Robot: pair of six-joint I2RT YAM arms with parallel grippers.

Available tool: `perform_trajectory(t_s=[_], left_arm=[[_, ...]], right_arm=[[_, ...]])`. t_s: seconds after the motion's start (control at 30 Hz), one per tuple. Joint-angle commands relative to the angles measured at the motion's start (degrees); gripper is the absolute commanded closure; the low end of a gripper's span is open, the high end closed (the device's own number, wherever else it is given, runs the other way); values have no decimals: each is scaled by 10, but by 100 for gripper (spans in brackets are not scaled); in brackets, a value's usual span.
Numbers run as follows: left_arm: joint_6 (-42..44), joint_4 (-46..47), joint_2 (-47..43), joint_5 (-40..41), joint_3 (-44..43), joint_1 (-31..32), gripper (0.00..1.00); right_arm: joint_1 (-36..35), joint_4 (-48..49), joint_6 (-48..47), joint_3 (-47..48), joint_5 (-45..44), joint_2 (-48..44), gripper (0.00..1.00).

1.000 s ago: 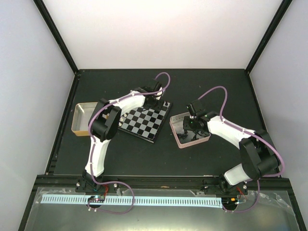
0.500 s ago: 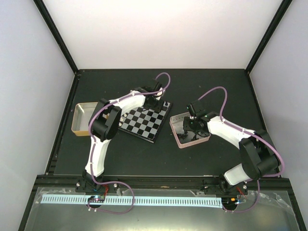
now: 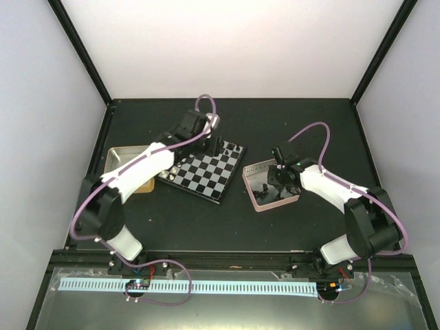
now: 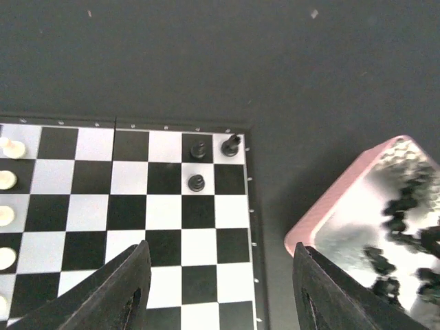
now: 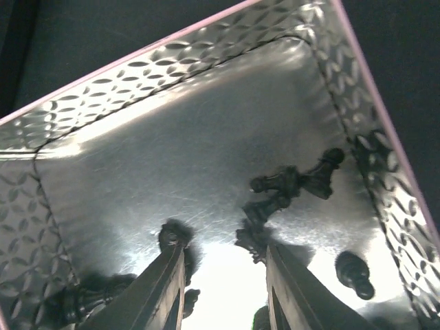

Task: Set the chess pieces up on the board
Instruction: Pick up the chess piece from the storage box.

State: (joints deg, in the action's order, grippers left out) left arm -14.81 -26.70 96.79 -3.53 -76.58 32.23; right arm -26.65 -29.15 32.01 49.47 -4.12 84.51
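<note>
Black worktop [image 3: 309, 124], pale walls [image 3: 240, 48]: left pincer [image 4: 221, 249] wide, empty above the board [image 4: 165, 206]; right pincer [image 5: 223, 258] narrowly parted over chess pieces [image 5: 282, 185] in a pink tin [image 5: 103, 117].

I find nothing to read from where I hang: no letters, numbers or brand marks on the board [image 4: 165, 227], none on the pink-rimmed tin [image 5: 137, 89], and the pale strip [image 3: 206, 285] along the near edge carries only a row of fine ticks, too small to tell apart
</note>
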Motion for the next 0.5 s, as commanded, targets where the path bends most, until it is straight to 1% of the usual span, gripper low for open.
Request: perform_trajectory(t_s=[0.0, 0.13, 0.23, 0.33, 0.4, 0.47], left_arm=[[-34, 84, -105, -19, 93, 3, 42], [-45, 144, -194, -30, 176, 3, 41], [-47, 176, -238, -49, 219, 2, 40], [-49, 183, -264, -66, 234, 3, 39], [-49, 181, -269, -77, 234, 2, 39], [-53, 178, -270, -87, 234, 2, 39]], right_arm=[[14, -26, -9, 10, -41, -14, 67], [15, -39, -4, 2, -58, -12, 67], [15, -47, -3, 2, -63, 2, 69], [15, -49, -6, 9, -68, 21, 74], [15, -52, -14, 18, -62, 34, 74], [15, -59, -26, 26, -51, 48, 71]])
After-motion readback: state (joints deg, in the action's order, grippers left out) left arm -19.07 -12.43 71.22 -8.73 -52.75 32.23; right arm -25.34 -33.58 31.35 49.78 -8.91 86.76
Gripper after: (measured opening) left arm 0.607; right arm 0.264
